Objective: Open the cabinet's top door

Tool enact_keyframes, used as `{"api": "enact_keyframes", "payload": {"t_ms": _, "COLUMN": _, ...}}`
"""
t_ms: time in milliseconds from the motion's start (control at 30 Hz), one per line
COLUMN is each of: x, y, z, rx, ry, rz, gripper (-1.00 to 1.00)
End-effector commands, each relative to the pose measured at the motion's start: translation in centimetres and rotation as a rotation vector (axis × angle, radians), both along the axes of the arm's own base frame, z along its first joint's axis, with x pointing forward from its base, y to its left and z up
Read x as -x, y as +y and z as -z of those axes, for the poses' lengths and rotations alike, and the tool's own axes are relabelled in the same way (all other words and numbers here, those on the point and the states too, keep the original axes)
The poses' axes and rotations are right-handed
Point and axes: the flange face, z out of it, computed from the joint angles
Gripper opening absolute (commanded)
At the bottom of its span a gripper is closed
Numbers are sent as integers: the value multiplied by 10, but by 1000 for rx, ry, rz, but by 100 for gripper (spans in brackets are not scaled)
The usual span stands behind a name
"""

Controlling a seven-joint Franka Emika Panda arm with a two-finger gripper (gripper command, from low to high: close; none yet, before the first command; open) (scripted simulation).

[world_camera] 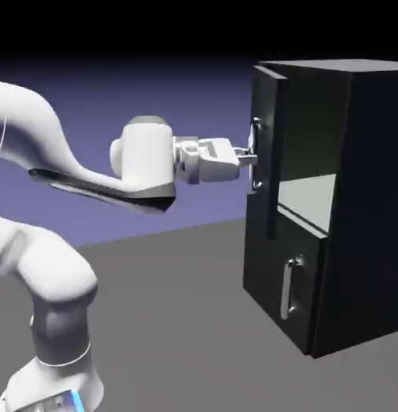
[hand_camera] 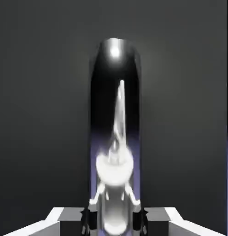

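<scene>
The black cabinet (world_camera: 354,201) stands at the right of the exterior view. Its top door (world_camera: 266,96) sits swung a little out from the body, and a pale grey inside surface (world_camera: 308,201) shows behind it. My gripper (world_camera: 248,158) reaches level from the left and is shut on the top door's silver bar handle (world_camera: 256,153), near the middle of the bar. In the hand view the shiny handle (hand_camera: 114,115) runs up from between my fingertips (hand_camera: 86,216), which press on its sides, with the dark door panel (hand_camera: 42,115) behind.
The shorter lower door (world_camera: 282,273) is flush with the cabinet, its small silver handle (world_camera: 290,288) below my hand. The grey table (world_camera: 170,306) stretches between the arm's base and the cabinet.
</scene>
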Motion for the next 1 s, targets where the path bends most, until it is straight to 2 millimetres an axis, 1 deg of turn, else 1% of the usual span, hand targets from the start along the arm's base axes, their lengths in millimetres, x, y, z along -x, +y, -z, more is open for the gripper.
{"api": "enact_keyframes", "payload": {"t_ms": 0, "x": 2, "y": 3, "z": 0, "rx": -1, "ry": 0, "rz": 13, "gripper": -100}}
{"api": "enact_keyframes", "payload": {"t_ms": 233, "x": 16, "y": 22, "z": 0, "rx": 0, "ry": 1, "rz": 89, "gripper": -100}}
{"api": "enact_keyframes", "payload": {"t_ms": 433, "x": 22, "y": 30, "z": 0, "rx": -2, "ry": 0, "rz": 124, "gripper": -100}}
{"api": "enact_keyframes", "payload": {"t_ms": 600, "x": 31, "y": 45, "z": 0, "rx": -1, "ry": 0, "rz": 182, "gripper": -100}}
{"api": "enact_keyframes", "payload": {"t_ms": 767, "x": 41, "y": 66, "z": 0, "rx": -1, "ry": 0, "rz": 258, "gripper": -100}}
{"api": "enact_keyframes", "payload": {"t_ms": 967, "x": 55, "y": 101, "z": 0, "rx": -1, "ry": 0, "rz": 384, "gripper": -100}}
